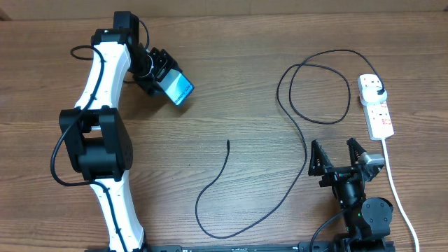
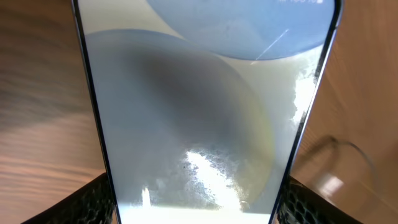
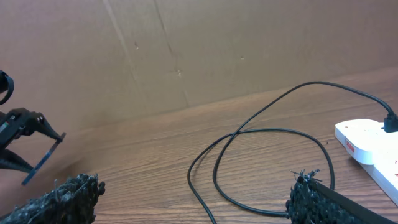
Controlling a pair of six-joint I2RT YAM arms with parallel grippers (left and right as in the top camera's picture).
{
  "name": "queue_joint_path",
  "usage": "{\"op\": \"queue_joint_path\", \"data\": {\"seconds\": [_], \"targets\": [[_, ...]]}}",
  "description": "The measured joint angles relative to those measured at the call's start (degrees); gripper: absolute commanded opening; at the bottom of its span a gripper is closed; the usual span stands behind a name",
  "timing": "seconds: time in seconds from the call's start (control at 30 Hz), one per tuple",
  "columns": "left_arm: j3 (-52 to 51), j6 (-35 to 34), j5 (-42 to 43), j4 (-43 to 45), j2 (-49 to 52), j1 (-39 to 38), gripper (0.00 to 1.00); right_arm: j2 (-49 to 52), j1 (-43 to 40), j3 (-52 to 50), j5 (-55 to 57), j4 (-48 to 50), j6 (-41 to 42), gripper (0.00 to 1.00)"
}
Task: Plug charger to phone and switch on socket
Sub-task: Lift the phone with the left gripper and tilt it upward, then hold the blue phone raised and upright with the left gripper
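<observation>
My left gripper (image 1: 162, 78) is shut on the phone (image 1: 180, 88) and holds it tilted above the table at the upper left. In the left wrist view the phone's pale lit screen (image 2: 205, 112) fills the frame between my fingers. The charger, a thin black cable (image 1: 294, 112), loops across the table. Its connector tip (image 1: 228, 142) lies free at the middle and its black plug (image 1: 378, 92) sits in the white socket strip (image 1: 376, 106) at the right. My right gripper (image 1: 337, 155) is open and empty at the lower right, near the cable. The cable loop (image 3: 261, 140) and the strip (image 3: 370, 143) also show in the right wrist view.
The strip's thick white cord (image 1: 399, 196) runs down to the front right edge. The left arm (image 1: 101, 105) stretches up the left side. A brown board wall (image 3: 186, 50) stands behind the table.
</observation>
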Motion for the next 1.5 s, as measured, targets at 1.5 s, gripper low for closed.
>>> {"op": "queue_joint_path", "data": {"seconds": [1.5], "targets": [[0.2,7.3,44.2,-31.3,0.0,0.6,0.04,0.0,0.0,0.0,0.0,0.0,0.0,1.00]]}}
